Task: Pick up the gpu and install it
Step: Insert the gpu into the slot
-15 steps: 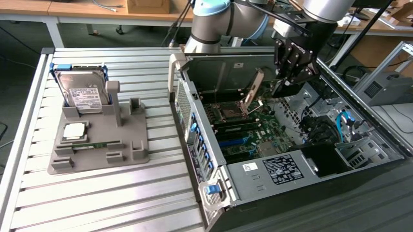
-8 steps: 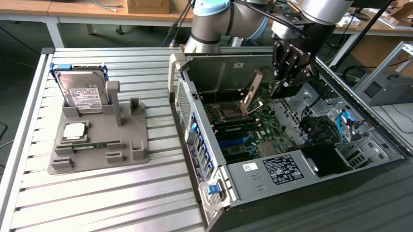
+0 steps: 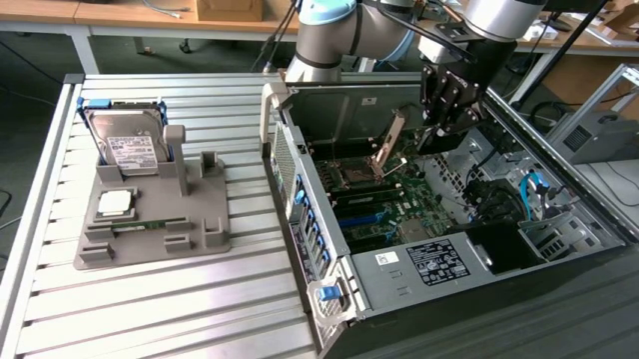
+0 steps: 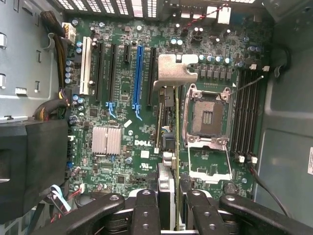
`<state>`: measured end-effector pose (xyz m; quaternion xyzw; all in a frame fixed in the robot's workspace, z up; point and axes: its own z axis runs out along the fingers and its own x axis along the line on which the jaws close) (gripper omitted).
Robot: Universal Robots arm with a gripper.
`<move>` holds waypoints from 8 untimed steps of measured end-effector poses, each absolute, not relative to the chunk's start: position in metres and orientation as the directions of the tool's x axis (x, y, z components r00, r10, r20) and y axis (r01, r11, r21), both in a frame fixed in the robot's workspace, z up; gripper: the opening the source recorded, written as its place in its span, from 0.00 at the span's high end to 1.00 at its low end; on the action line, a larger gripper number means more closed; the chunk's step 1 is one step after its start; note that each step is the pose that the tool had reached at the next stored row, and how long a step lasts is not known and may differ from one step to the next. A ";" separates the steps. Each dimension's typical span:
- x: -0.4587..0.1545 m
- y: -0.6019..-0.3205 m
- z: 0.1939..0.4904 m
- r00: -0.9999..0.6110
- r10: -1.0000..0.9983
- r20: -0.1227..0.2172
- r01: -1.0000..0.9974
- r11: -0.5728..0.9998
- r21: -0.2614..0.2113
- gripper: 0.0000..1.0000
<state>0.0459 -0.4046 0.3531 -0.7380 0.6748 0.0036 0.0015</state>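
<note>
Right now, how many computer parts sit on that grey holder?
3. A hard drive in a blue frame stands at the grey holder's far end, a square processor lies mid-holder, and a green memory stick lies nearer the camera. Others may be hidden.

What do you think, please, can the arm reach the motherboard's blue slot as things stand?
Probably yes: the end effector holds the card above the exposed motherboard, and nothing covers the blue slot.

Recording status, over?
Claw shut on the graphics card. Card hanging over the motherboard, not yet slotted. Slots look clear.
</note>
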 end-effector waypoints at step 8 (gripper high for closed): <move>0.042 -0.405 0.347 0.077 -0.997 -0.007 -0.997 -0.077 0.003 0.73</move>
